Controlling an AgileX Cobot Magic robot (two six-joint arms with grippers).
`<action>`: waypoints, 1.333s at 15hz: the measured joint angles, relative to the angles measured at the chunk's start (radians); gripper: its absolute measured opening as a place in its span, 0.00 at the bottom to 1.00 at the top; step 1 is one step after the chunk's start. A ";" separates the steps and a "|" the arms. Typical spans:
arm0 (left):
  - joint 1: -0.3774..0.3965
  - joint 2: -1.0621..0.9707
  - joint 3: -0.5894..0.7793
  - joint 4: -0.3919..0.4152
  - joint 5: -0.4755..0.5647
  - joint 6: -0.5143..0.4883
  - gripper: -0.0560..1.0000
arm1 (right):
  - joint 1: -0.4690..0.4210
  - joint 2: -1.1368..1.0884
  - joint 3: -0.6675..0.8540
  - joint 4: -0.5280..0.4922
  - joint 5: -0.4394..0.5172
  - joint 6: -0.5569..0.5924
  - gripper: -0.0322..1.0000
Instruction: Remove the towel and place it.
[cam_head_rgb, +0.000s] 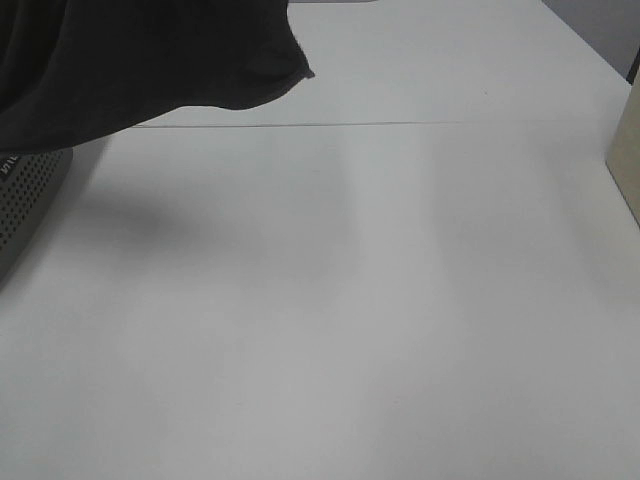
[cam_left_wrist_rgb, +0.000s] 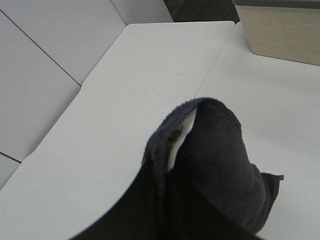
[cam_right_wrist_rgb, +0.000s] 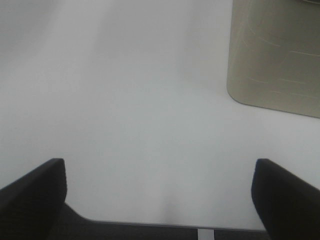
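1. Exterior high view puts the towel (cam_head_rgb: 130, 60) at the far left, lifted clear of the table (cam_head_rgb: 350, 300), with one corner dangling free and a shadow on the surface below.
2. Your left gripper is hidden under cloth in its wrist view. It is closed, and because the towel bunches right in front of that camera and hangs in the air, I judge it pinched on a fold near the white tag (cam_left_wrist_rgb: 186, 132).
3. Your right gripper (cam_right_wrist_rgb: 159, 170) has its fingers spread wide and holds nothing, above bare table near the beige bin (cam_right_wrist_rgb: 275, 55).
4. Expect the towel to be soft, limp and light, with a grippy terry pile. It should not slip readily, but it will sag, swing and fold on itself. Nothing about it looks fragile.
5. A single pinch leaves most of the cloth trailing. For a flat lay, take a second hold on a hemmed edge or the free corner, well apart from the first pinch.
6. You have a smooth, flat, white surface, with a thin seam (cam_head_rgb: 300, 125) across the far side. Cloth should slide over it easily.
7. You have generous room, as nothing shows on the middle of the table. Mind the grey perforated housing (cam_head_rgb: 25, 190) at the left edge under the towel, and the bin at the right edge.
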 joint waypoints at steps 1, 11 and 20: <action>-0.025 0.009 0.000 0.014 -0.003 0.000 0.05 | 0.000 0.023 0.000 -0.003 -0.006 -0.005 0.97; -0.213 0.031 0.000 0.003 -0.023 0.000 0.05 | 0.000 0.620 -0.045 1.097 -0.255 -1.044 0.97; -0.237 0.031 0.000 -0.068 -0.027 -0.001 0.05 | 0.175 1.362 -0.296 1.605 -0.105 -1.614 0.97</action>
